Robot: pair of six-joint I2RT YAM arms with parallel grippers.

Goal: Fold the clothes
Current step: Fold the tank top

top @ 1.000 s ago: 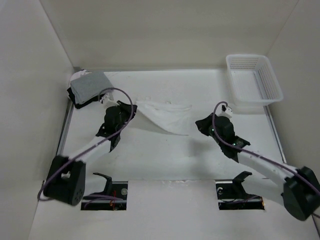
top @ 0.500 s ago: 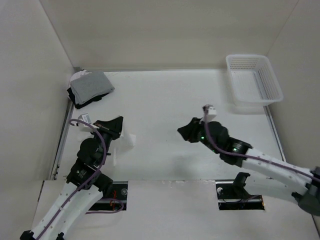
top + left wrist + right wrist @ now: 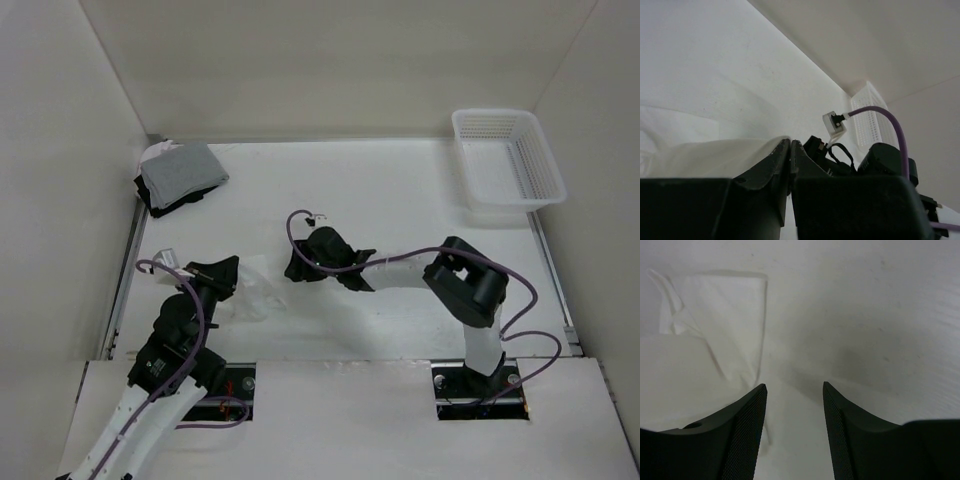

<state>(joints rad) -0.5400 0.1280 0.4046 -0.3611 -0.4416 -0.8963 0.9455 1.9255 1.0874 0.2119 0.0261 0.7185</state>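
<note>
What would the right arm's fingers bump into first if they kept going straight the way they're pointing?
Most likely the tabletop, right beside the white garment. The right arm's fingers stand open and aim down at bare surface, with the cloth's edge just to the left. Depth is hard to judge.

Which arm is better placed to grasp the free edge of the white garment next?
Probably the right. The right gripper is open, low over the table, with the garment beside it. The left gripper is shut on that garment, so it is busy.
</note>
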